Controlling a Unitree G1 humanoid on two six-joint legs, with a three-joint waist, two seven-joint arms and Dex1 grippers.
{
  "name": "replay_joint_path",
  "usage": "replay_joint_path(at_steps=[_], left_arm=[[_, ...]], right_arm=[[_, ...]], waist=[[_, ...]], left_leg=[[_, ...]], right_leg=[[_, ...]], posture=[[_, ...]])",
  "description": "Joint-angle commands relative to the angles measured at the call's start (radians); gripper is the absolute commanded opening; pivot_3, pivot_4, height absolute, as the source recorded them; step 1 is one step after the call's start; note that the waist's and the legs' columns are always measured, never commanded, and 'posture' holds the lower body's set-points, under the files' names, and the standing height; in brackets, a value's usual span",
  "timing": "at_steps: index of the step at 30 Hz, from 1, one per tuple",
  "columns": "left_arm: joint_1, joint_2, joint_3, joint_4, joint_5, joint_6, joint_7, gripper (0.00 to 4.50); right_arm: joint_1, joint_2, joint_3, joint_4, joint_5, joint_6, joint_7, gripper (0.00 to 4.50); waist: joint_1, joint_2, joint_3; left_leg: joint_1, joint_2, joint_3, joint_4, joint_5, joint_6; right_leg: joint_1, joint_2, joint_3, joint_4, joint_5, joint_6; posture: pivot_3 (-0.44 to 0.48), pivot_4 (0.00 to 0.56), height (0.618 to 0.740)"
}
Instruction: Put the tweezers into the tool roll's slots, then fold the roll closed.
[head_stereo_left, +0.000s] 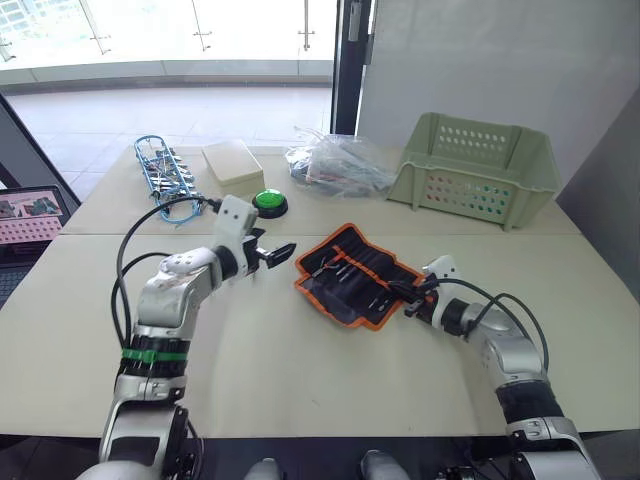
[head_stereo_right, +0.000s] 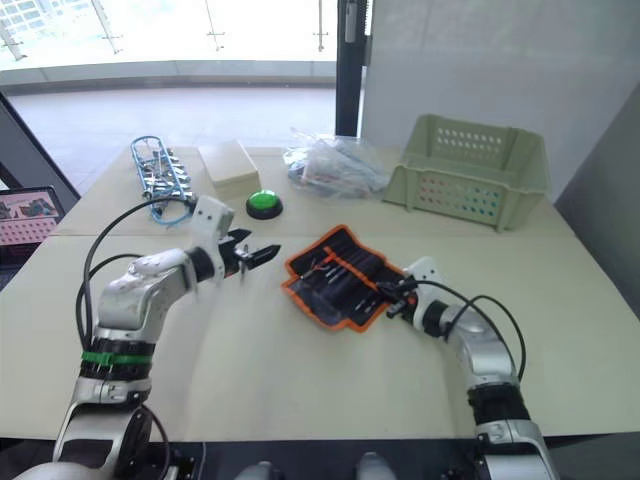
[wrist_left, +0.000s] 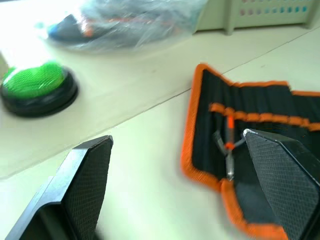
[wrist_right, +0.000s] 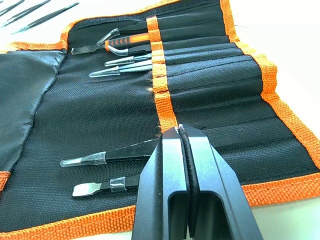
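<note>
No legible writing appears on any item. The tool roll (head_stereo_left: 358, 275) lies open on the cream table (head_stereo_left: 300, 370), centre right, with tweezers (wrist_right: 112, 154) seated in its slots (wrist_right: 210, 65). At 12 o'clock from it sits a clear plastic bag (head_stereo_left: 335, 162); at 11 o'clock, a green button (head_stereo_left: 269, 202); at 1 o'clock, a green perforated basket (head_stereo_left: 478, 165). Glass walls and a tiled floor lie beyond. The left gripper (head_stereo_left: 268, 254) is at 9 o'clock of the roll, fingers spread apart. The right gripper (wrist_right: 181, 137), fingers pressed together, meets the roll's orange band; its wrist view shows loose tweezers (wrist_right: 35, 12) beyond the roll's far corner.
</note>
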Motion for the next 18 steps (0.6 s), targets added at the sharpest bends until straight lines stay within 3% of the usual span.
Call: replay_joint_path(at_steps=[1,9,18], left_arm=[[0.146,0.042,0.125,-0.048,-0.014,-0.134,0.028,4.45],[0.419,0.054,0.285,-0.178,-0.018,-0.244,0.135,4.45],[0.695,-0.088,0.438,-0.251,-0.131,-0.349,0.191,4.45]], right_arm=[[-0.009,-0.004,0.034,0.056,-0.040,0.004,0.009,0.00],[-0.024,-0.028,0.055,0.052,-0.062,0.005,0.050,0.00],[-0.073,-0.042,0.069,0.129,-0.075,-0.025,0.089,0.00]], waist=[[-0.004,0.000,0.000],[0.011,0.000,0.000],[0.006,-0.001,0.000]], left_leg=[[0.001,0.000,0.001,0.000,0.000,0.000],[0.000,0.000,0.001,0.000,0.000,0.000],[0.000,0.001,0.001,-0.001,0.000,0.000]], right_leg=[[0.000,0.000,0.000,0.000,0.000,0.000],[0.000,-0.002,0.000,-0.001,0.001,-0.001],[0.000,-0.001,-0.001,-0.002,0.001,-0.001]], posture=[[0.000,0.150,0.740],[0.000,0.150,0.740],[0.000,0.150,0.740]])
